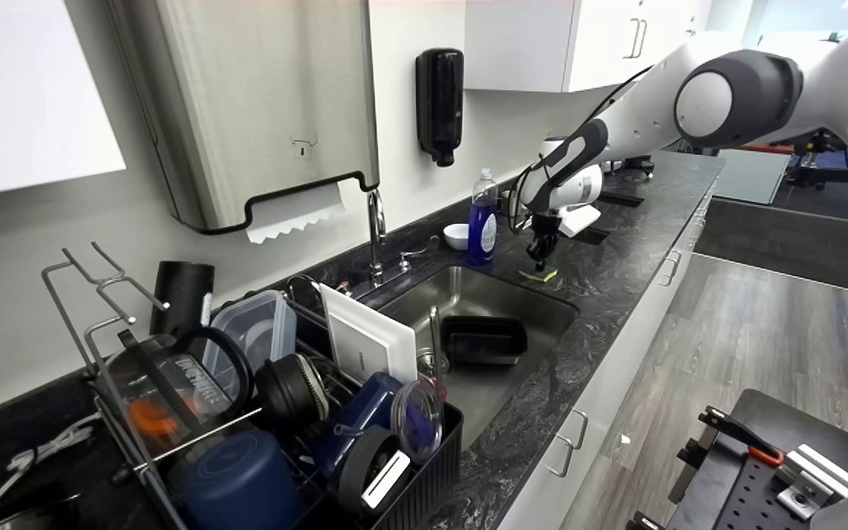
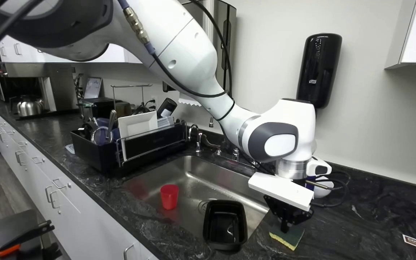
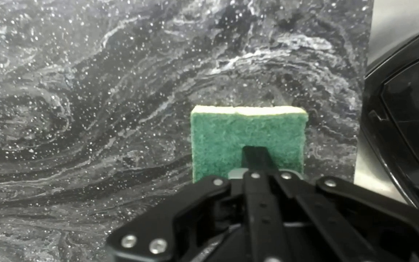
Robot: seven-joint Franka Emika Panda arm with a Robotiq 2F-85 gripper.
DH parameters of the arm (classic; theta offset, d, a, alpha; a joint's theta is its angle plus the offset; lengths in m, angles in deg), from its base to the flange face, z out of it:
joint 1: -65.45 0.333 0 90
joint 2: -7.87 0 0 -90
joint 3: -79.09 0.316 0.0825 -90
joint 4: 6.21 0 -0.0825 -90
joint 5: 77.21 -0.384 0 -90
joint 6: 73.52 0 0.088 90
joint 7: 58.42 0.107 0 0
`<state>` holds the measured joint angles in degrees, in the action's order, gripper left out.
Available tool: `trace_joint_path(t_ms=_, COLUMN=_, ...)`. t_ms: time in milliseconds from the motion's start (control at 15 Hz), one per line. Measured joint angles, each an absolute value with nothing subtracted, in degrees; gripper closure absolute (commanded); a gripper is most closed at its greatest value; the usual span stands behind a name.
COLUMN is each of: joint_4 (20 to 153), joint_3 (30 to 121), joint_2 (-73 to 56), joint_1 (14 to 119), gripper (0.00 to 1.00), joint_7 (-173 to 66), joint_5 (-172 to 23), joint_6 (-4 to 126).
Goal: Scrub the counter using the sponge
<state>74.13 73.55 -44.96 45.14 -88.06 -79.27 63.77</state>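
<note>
On the black stone-like counter (image 3: 133,102), near its edge at the steel sink (image 2: 193,187), the flat green-and-yellow sponge (image 3: 247,131) was touched from above by the black gripper (image 3: 256,156), jaws together. Scrubbing was judged in hand; a pressed stroke was needed.

Sink (image 2: 197,180) in both exterior views, from opposite sides, wrist view facing down, near the sponge (image 3: 249,131)

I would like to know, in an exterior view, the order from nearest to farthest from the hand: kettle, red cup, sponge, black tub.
1. Sponge, on the counter, right under the hand.
2. Black tub, in the sink, toward the hand.
3. Red cup, in the sink, past the tub.
4. Kettle, far along the counter.
</note>
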Motion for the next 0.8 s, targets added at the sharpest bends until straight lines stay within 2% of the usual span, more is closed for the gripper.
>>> trace_joint_path(t_ms=800, joint_4=69.19, joint_3=73.36, joint_2=-48.3, joint_1=42.97, gripper=1.0, joint_7=-87.47, joint_5=-77.98, joint_6=64.03)
